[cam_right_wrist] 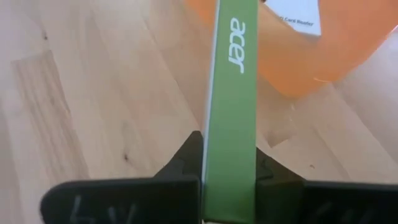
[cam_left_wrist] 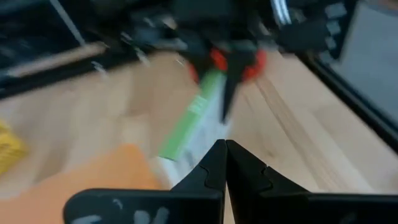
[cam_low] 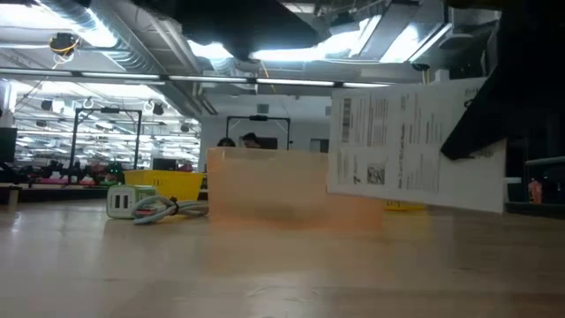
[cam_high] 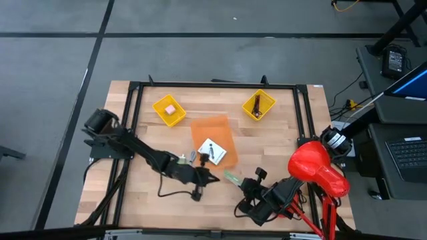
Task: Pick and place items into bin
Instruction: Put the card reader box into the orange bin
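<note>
From overhead I have the right claw [cam_high: 235, 179] clamped on a flat green-edged box [cam_right_wrist: 231, 93] with "acer" printed along its edge; it sits low over the counter [cam_high: 133, 193], just beside the near corner of the orange bin [cam_high: 212, 137], and the right wrist view shows that bin directly past the box. My left claw [cam_high: 212, 179] is pinched fully together with nothing between its tips, hovering near the bin's near edge and pointing toward the green-edged box. A white square card [cam_high: 213, 151] already lies in the bin. Two yellow trays [cam_high: 169, 110] sit on the far side, one with a pink block [cam_high: 171, 109], the other with a dark tool [cam_high: 257, 105]
</note>
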